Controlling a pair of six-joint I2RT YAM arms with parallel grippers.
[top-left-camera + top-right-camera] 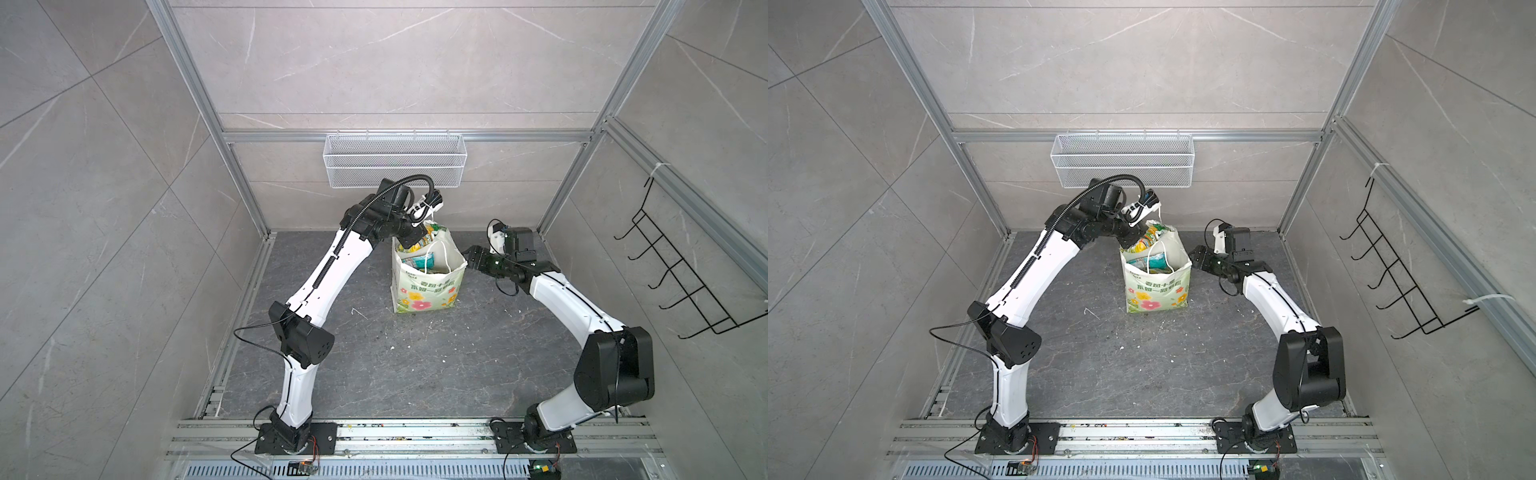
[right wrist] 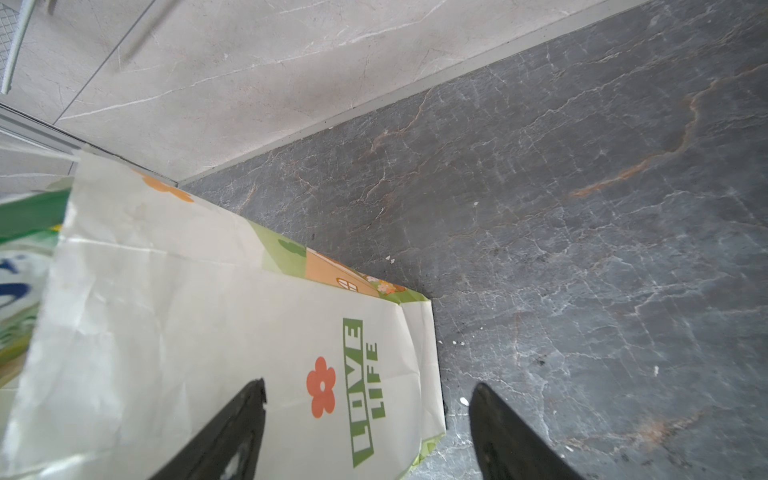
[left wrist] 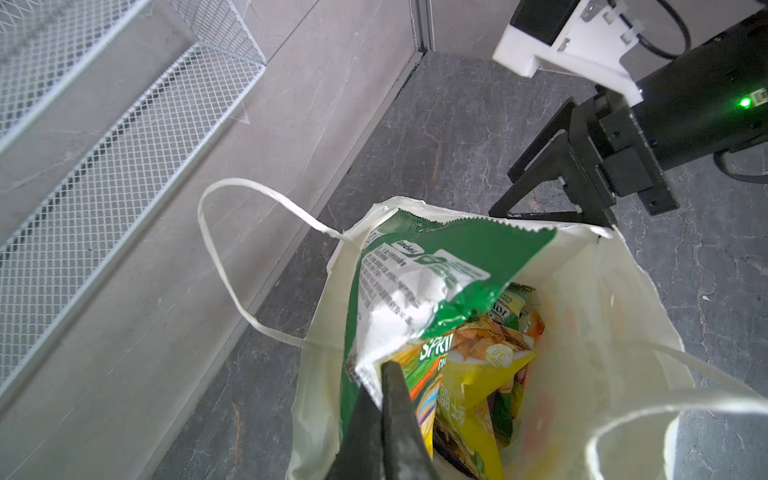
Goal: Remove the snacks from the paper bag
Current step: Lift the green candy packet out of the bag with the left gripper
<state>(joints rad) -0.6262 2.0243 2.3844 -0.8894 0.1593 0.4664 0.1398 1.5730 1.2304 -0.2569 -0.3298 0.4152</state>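
Extraction step: my left gripper (image 3: 385,368) pinches crinkled green-white foil snack packet (image 3: 436,266), sticking from white flower-print paper bag (image 1: 424,291) below it; right gripper (image 2: 369,382) spread, bag wall just ahead. Next: lift packet clear.

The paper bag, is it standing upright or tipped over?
Upright: the paper bag stands on its base, mouth facing up, with snacks visible inside.

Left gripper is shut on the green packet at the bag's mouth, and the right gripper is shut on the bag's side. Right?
Not quite. The left gripper is shut on the green packet, but the right gripper is open: the right wrist view shows its jaws apart beside the LOVE LIFE side of the paper bag, gripping nothing.
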